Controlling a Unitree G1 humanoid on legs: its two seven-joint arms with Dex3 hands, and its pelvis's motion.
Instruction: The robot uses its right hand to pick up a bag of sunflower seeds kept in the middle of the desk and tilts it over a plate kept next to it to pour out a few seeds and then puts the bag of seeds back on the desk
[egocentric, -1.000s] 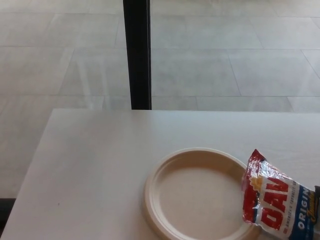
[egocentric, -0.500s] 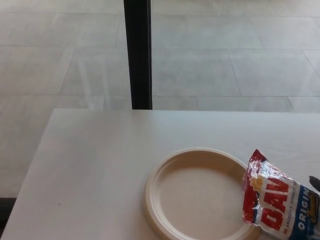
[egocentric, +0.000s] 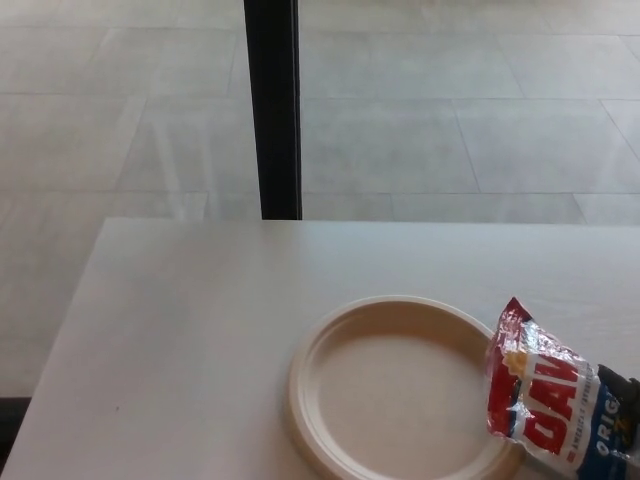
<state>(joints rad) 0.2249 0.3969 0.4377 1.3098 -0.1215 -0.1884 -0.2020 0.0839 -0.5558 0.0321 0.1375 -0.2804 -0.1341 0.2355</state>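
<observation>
A pale bench (egocentric: 180, 330) fills the near half of the head view. On it, right of centre and close to the near edge, sits a round cream plate (egocentric: 310, 400) with a raised rim, its inside bare. The bag of sunflower seeds (egocentric: 540, 400), red, white and blue with a crinkled shiny top, lies at the near right corner, its torn upper end pointing up and left so that its left edge overlaps the plate's right rim. Whether the bag rests on the rim or hangs just above it cannot be told. A dark shape at the right edge, the right robot hand (egocentric: 625, 405), is against the bag's right side; so little of it shows that whether it is grasping the bag or released cannot be told. Beyond the far edge of the bench a black post (egocentric: 272, 110) stands upright on a grey tiled floor (egocentric: 450, 120)
</observation>
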